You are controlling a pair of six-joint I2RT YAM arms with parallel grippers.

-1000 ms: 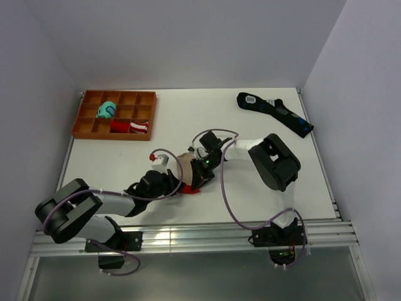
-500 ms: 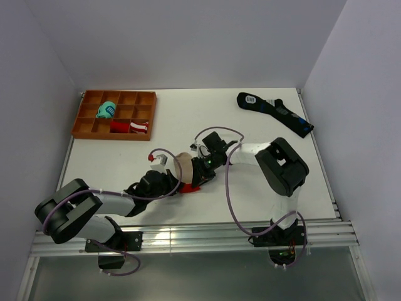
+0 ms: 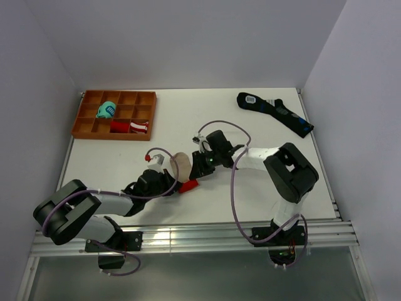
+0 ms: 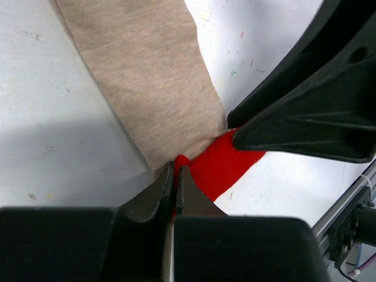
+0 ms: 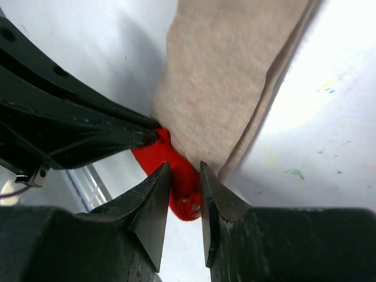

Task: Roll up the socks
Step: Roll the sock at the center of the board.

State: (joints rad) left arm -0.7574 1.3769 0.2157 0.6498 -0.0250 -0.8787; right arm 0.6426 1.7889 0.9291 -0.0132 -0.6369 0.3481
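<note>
"Beige fabric socks [image 3: 181,165] with a red end: how many?"
"One pair, on the white bench [image 3: 188,119]. Left end effector [image 4: 175,170] clamped on its red end (right end effector [image 5: 184,170] apart, astride it)."

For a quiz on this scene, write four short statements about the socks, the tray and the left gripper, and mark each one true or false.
1. The tray holds a teal bundle and a red-and-white bundle. True.
2. The black sock lies inside the tray. False: it lies on the table at the far right, well apart from the tray.
3. The left gripper is wide open. False: it is shut, pinching the socks where the beige fabric meets the red.
4. The red end of the socks points toward the near edge of the table. True.
</note>
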